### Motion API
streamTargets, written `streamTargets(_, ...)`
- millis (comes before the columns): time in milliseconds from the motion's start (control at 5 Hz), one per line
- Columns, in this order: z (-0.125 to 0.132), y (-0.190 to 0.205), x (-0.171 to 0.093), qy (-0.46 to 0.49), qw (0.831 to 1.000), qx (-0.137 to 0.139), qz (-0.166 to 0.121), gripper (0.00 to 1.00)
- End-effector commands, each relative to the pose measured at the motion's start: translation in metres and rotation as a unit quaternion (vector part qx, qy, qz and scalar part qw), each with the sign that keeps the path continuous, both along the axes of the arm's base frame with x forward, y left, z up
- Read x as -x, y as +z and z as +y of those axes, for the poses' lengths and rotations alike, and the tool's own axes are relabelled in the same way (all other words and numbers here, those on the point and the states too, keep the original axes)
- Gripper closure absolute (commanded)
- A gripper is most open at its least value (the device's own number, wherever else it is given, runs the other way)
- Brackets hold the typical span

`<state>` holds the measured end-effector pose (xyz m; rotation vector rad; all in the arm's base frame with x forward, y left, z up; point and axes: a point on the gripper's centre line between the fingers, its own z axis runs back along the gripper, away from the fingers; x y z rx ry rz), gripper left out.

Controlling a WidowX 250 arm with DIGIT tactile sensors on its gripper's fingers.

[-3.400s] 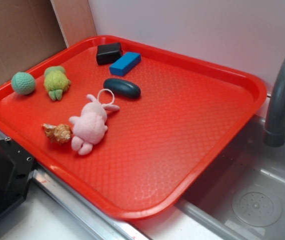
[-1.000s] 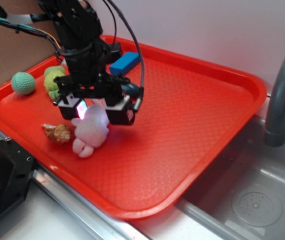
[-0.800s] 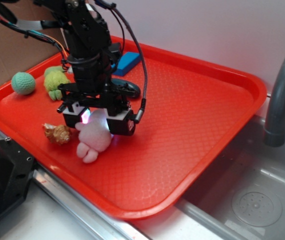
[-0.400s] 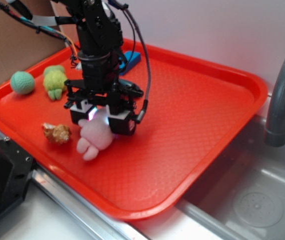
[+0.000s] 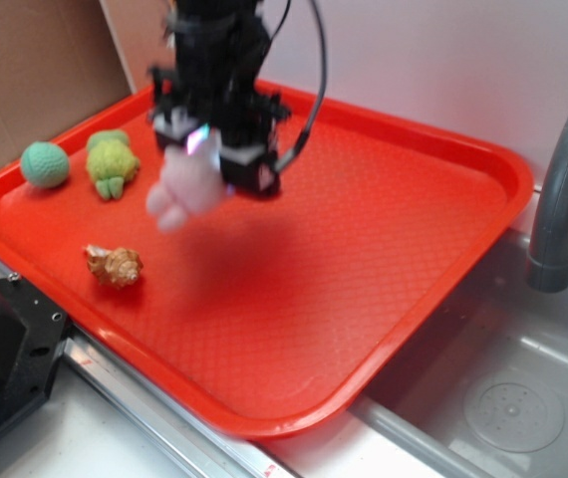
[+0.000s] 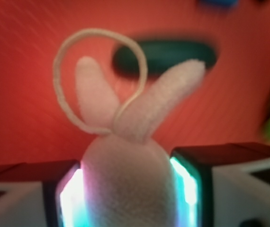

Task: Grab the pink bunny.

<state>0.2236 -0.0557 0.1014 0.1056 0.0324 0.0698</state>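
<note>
The pink bunny (image 5: pixel 186 185) hangs in the air above the red tray (image 5: pixel 364 249), its legs dangling to the lower left. My gripper (image 5: pixel 207 149) is shut on its body, both glowing pads pressed against the plush. In the wrist view the bunny (image 6: pixel 125 179) fills the gap between the pads (image 6: pixel 71 198), with its two ears and white loop cord (image 6: pixel 61 75) pointing up and away.
On the tray's left lie a teal crocheted ball (image 5: pixel 45 164), a green plush toy (image 5: pixel 112 162) and a seashell (image 5: pixel 115 265). A dark oval object (image 6: pixel 166 56) lies beneath the bunny's ears. A grey faucet (image 5: pixel 563 179) and sink (image 5: pixel 503 398) stand to the right.
The gripper closed on the bunny where it lay on the tray, then rose and moved toward the back with it. The bunny is now clear of the tray surface.
</note>
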Motion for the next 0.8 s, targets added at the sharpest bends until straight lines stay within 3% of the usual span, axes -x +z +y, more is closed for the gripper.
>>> streamTargets(0,0.004,0.062,-0.012,-0.075,0.995,-0.059,-0.002,1.0)
streamTargets(200,0.005,0.083,0.003,-0.074,0.996,-0.042,-0.019,1.0)
streamTargets(400,0.001,0.091,0.017,-0.096,0.994,-0.003,-0.058,1.0)
streamTargets(600,0.002,0.088,0.017,-0.079,0.994,0.01,-0.079,1.0)
